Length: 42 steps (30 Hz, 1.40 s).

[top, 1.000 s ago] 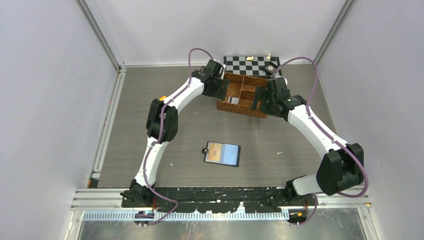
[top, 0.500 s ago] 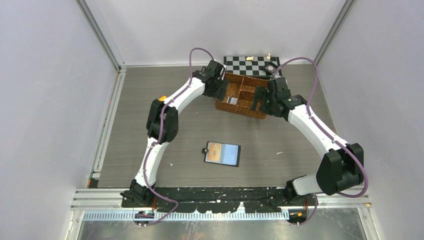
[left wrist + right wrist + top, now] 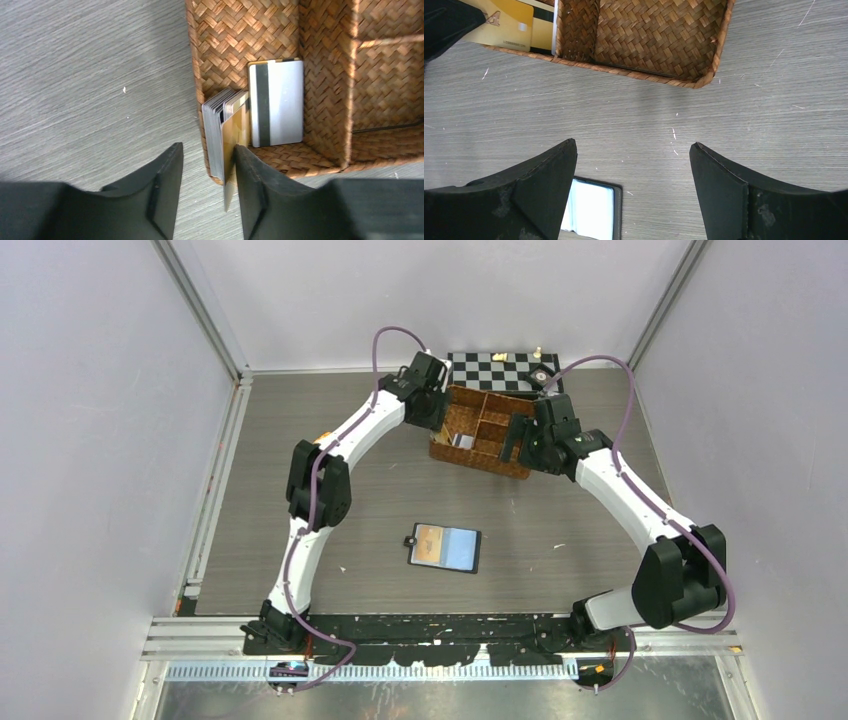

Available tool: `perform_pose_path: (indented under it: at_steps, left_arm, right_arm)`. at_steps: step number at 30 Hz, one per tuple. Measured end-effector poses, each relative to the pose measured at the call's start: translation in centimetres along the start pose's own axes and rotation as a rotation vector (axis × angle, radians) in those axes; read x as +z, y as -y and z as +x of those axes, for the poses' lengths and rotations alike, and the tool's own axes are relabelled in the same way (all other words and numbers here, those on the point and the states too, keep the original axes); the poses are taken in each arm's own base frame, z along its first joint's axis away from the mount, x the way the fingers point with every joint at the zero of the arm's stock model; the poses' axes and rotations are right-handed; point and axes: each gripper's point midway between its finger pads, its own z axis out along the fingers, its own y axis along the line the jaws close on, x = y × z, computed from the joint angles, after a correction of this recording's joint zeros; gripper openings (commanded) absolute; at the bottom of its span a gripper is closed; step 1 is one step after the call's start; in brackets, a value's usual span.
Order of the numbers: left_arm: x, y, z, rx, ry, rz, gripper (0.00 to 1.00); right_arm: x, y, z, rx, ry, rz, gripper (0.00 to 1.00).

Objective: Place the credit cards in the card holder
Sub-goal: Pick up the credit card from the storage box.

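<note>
The card holder (image 3: 445,548) lies open on the table, a tan card (image 3: 432,538) in its left sleeve; its pale sleeve also shows in the right wrist view (image 3: 591,212). Several credit cards (image 3: 214,130) stand on edge against the left wall of a wicker basket (image 3: 320,100). A tan-gold card (image 3: 234,140) leans on my left gripper's right finger. A grey striped card (image 3: 282,105) lies flat beside them. My left gripper (image 3: 209,147) is open, straddling the basket wall and the stack. My right gripper (image 3: 633,144) is open and empty above the table, near the basket's right side (image 3: 518,440).
The divided wicker basket (image 3: 500,462) sits at the back centre between both arms. A checkerboard (image 3: 500,368) with small pieces lies behind it against the back wall. Enclosure walls stand left, right and behind. A metal rail (image 3: 215,490) runs along the left.
My left gripper has shifted slightly up and left at the basket's left wall, and the basket has moved a little left with it. The right arm has barely moved.
</note>
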Motion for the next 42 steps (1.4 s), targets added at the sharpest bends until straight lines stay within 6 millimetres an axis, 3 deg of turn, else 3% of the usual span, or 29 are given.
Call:
perform_pose_path:
  at_steps: [4,8,20,26,32,36,42]
  left_arm:
    - [-0.3,0.3,-0.2,-0.003,0.004,0.018,0.22]
    - [-0.4,0.6,-0.3,-0.004,0.005,0.034,0.13]
    - [-2.5,1.1,-0.8,-0.008,0.031,0.071,0.04]
    - [-5.8,1.7,-1.9,-0.002,0.082,0.11,0.0]
    - [-10.6,2.4,-1.9,0.01,0.129,0.172,0.0]
    - [-13.8,3.8,-0.1,0.039,0.122,0.289,0.0]
    - [-17.8,7.9,3.9,0.127,0.051,0.607,0.0]
  right_arm:
    - [0.2,0.0,0.2,0.0,-0.01,-0.001,0.87]
    - [0.3,0.0,0.2,0.0,-0.013,-0.002,0.87]
    - [0.3,0.0,0.3,-0.003,-0.018,-0.005,0.87]
    - [0.2,0.0,0.5,-0.004,-0.027,-0.004,0.87]
    - [-0.6,-1.1,1.1,-0.019,-0.058,-0.076,0.88]
    - [-1.9,-3.5,1.6,-0.034,-0.089,-0.218,0.87]
    - [-4.3,-7.9,2.9,-0.047,-0.185,-0.496,0.74]
